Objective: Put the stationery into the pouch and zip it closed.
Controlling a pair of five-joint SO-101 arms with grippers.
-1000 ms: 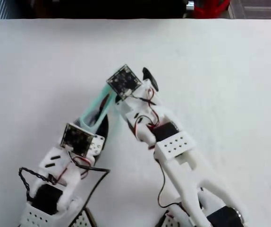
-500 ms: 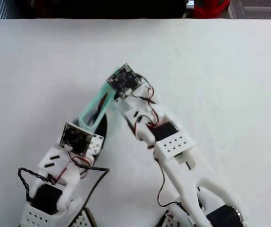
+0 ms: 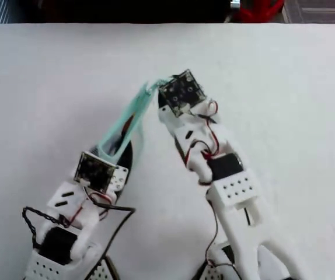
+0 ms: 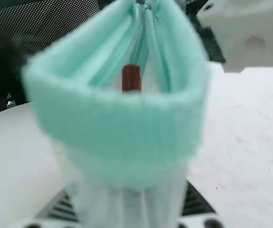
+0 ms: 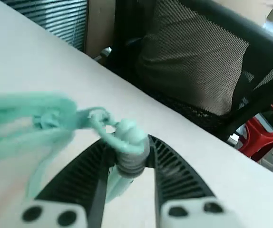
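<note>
Logged mint pouch [image 3: 124, 125] left of centre in the high view, stretched diagonally from lower left up toward the middle, over the white bench [image 3: 284, 76]; could not tell whether touching it. Found left claw [image 4: 127, 209] clamped on the pouch's near end, bottom middle of the left wrist view. Found right claw [image 5: 127, 145] pinched tight on the zipper pull [image 5: 126, 135], centre of the right wrist view, at the pouch's far end. Spotted one reddish-brown stationery tip [image 4: 131, 78] inside the pouch, upper middle of the left wrist view; could not make out other contents. Judged loading likely done. Noted mouth gaping between the two claws; judged zipping unfinished, with most of the run left.
</note>
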